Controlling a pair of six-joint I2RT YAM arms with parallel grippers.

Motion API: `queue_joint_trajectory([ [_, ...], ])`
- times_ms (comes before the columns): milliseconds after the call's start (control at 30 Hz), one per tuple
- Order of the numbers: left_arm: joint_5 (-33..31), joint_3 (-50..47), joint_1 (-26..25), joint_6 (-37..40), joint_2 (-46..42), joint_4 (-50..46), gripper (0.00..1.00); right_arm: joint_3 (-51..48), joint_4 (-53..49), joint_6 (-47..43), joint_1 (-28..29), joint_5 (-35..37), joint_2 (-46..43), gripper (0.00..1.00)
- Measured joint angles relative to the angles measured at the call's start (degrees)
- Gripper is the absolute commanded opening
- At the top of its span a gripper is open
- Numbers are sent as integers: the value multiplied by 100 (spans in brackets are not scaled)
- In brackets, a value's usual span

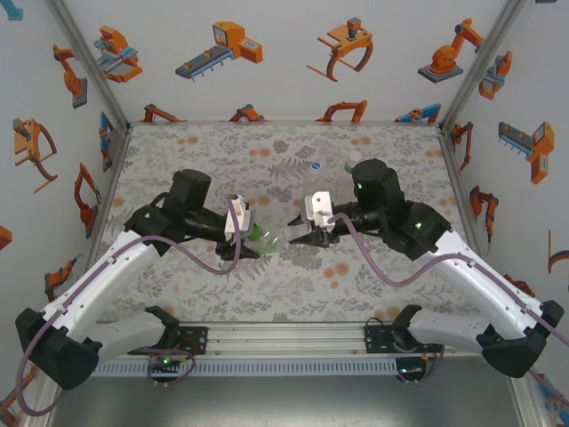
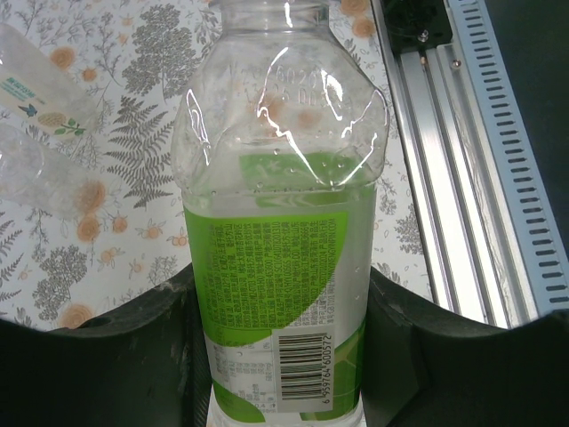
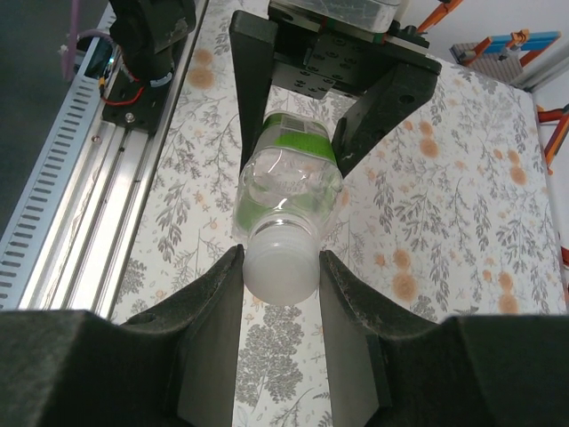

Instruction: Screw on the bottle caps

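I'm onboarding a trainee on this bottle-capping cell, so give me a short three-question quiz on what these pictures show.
1. Fill in: the blue cap lies loose on the ____.
2. True or false: the left gripper is shut on the labelled body of the clear bottle.
3. Which cap does the right gripper pinch at that bottle's mouth?
A) blue cap
B) whitish cap
C) no cap

Key: 1 table; 2 true; 3 B.
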Motion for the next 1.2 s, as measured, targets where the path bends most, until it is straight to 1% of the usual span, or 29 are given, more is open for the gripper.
queue_joint_trajectory([
  [400,295,122,-4,142,61,-280,0,33,-63,-168,131,-55,-85,0],
  [633,332,280,-15,186,229,-570,0,146,-271,-282,184,7,-11,0],
  [1000,341,297,-48,304,254,-734,0,245,-483,-374,256,-2,116,0],
  [1133,306,297,-46,315,234,-713,0,162,-304,-61,260,13,90,0],
  [1200,212,293,-46,304,186,-691,0,46,-76,284,260,79,46,0],
])
